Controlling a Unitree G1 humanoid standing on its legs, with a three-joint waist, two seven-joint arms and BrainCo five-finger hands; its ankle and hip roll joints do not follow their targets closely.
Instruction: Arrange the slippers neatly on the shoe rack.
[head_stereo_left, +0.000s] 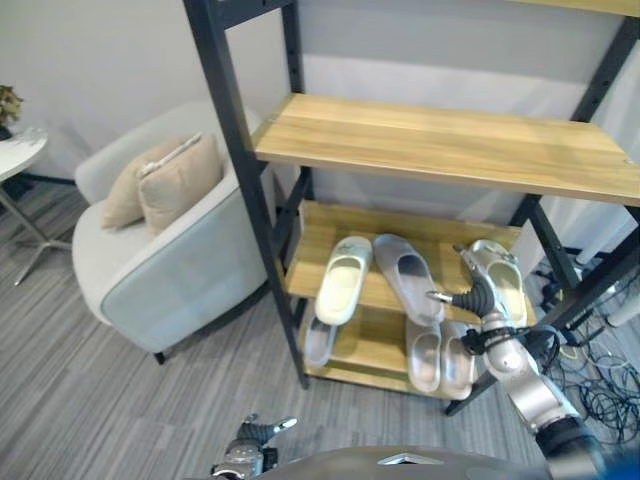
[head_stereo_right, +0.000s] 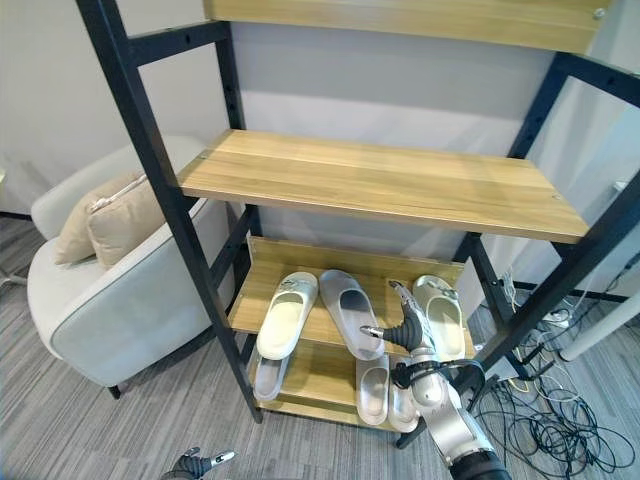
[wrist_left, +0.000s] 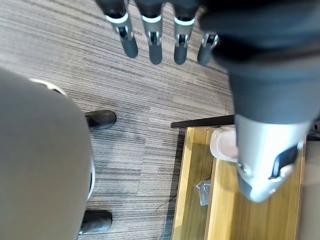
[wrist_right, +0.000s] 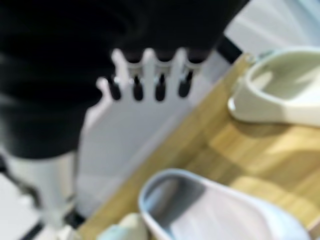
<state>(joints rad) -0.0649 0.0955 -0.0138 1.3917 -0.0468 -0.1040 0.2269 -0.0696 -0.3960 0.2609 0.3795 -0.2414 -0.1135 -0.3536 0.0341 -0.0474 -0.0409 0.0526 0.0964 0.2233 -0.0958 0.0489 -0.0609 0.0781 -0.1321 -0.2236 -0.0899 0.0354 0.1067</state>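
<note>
Right hand (head_stereo_right: 408, 328) raised at the rack (head_stereo_left: 440, 150), fingers straight and holding nothing, between a grey slipper (head_stereo_left: 405, 272) and a pale green one (head_stereo_right: 438, 312) on the middle shelf. A second green slipper (head_stereo_left: 342, 280) lies left of the grey; more grey slippers (head_stereo_left: 438, 358) sit below. Left hand (head_stereo_left: 252, 445) low over the floor (head_stereo_left: 120, 400), fingers straight, empty.

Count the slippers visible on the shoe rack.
6. Middle shelf: a cream slipper, a grey slipper, and a cream one by the right robot hand. Bottom shelf: one at the left, two at the right. More may be hidden.
</note>
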